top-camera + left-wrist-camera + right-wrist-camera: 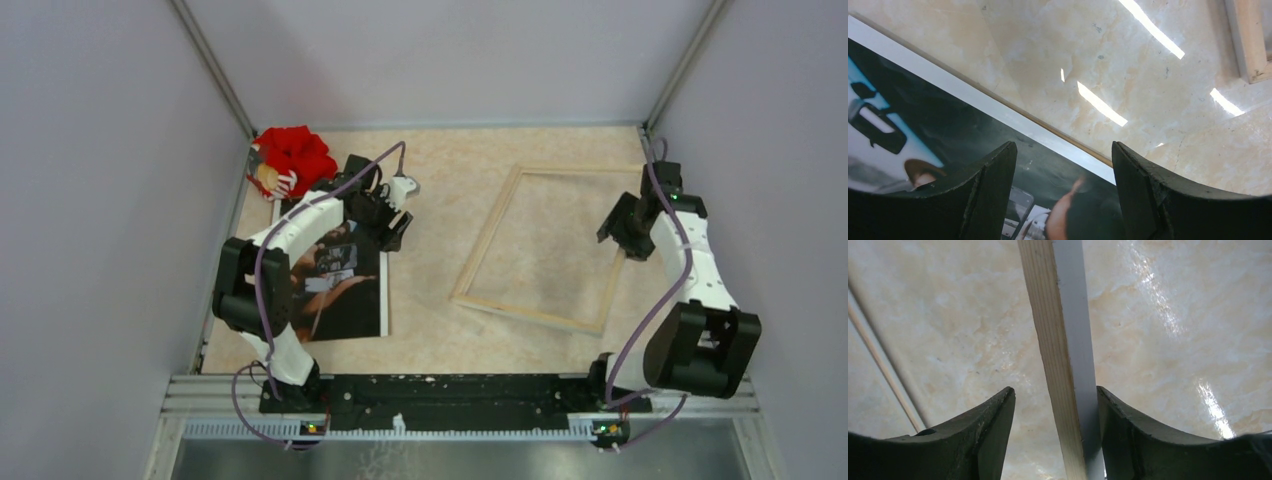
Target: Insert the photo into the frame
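Photo (948,130) lies under wide-open left fingers (988,200); right fingers (983,440), parted, straddle frame (1058,340) rail.

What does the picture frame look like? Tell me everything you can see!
The frame is a thin rectangle of light wooden rails, white on one face, with nothing in it. It lies slanted, its right side raised, on the right part of the beige marbled table. The right gripper hangs open over its right rail, a finger on each side. I cannot tell whether they touch.

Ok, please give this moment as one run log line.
left gripper open over photo edge | right gripper open, straddling frame rail | photo not yet in frame
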